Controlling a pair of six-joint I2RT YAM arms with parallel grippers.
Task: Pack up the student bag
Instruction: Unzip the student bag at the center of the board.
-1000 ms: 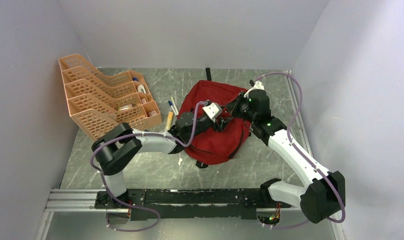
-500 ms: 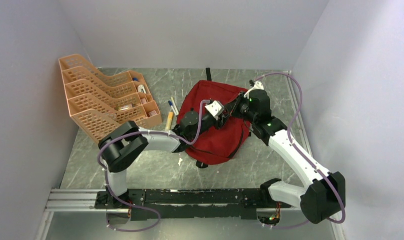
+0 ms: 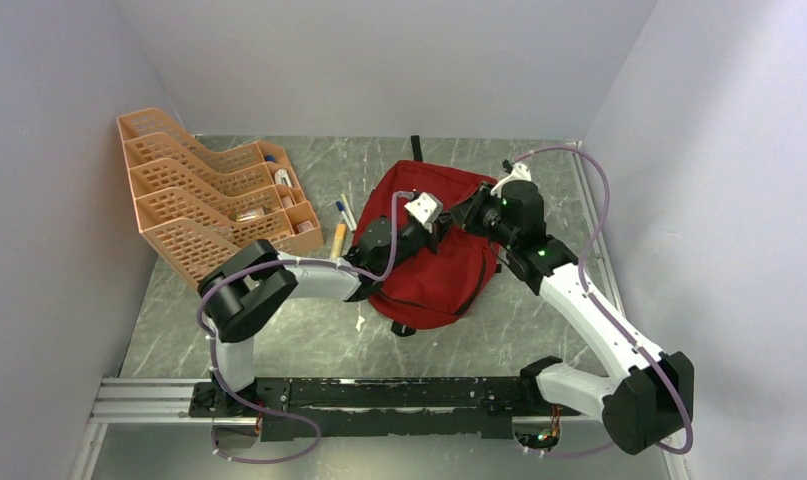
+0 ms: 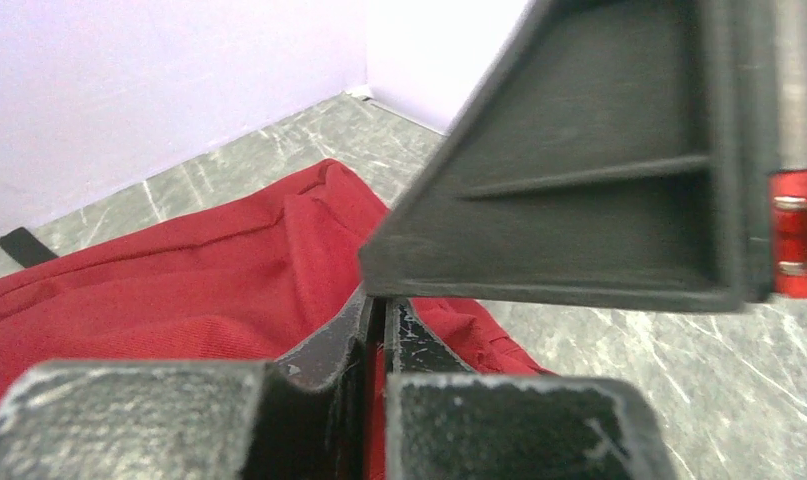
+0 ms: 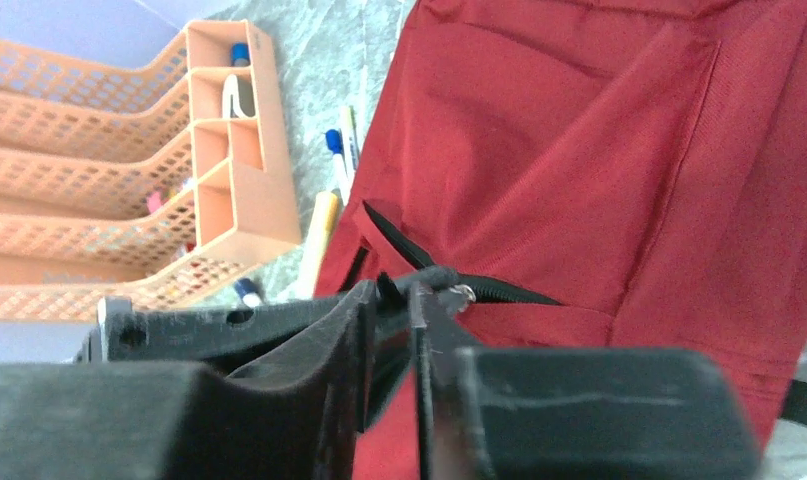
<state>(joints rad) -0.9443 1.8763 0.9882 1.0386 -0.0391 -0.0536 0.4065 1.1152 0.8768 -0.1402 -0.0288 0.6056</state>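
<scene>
student bag (image 3: 439,285): red backpack lying flat on the table (image 3: 279,335), centre of the top view, slightly right of middle.
bag axis: long axis runs top to bottom of the frame, with only a slight tilt.
bag heading: the black carry loop (image 3: 416,147) end points at the top edge of the frame; the opposite end, with a bit of black strap (image 3: 404,328) sticking out, faces the bottom edge.
zipper (image 5: 499,292): black line across the red fabric in the right wrist view.
left gripper (image 4: 376,330): over the middle of the bag, fingers pressed almost together. A thin red sliver shows in the slit; cannot tell whether fabric is pinched.
right gripper (image 5: 399,295): comes in from the right and meets the left one over the bag. Jaws nearly together, tips at the left gripper's fingertips, above the bag. Cannot confirm a grip on anything.
tray rack (image 3: 194,200): orange plastic, upper left, well apart from the bag.
pens (image 3: 341,225): a few loose on the table between rack and bag, near the bag's left edge.
</scene>
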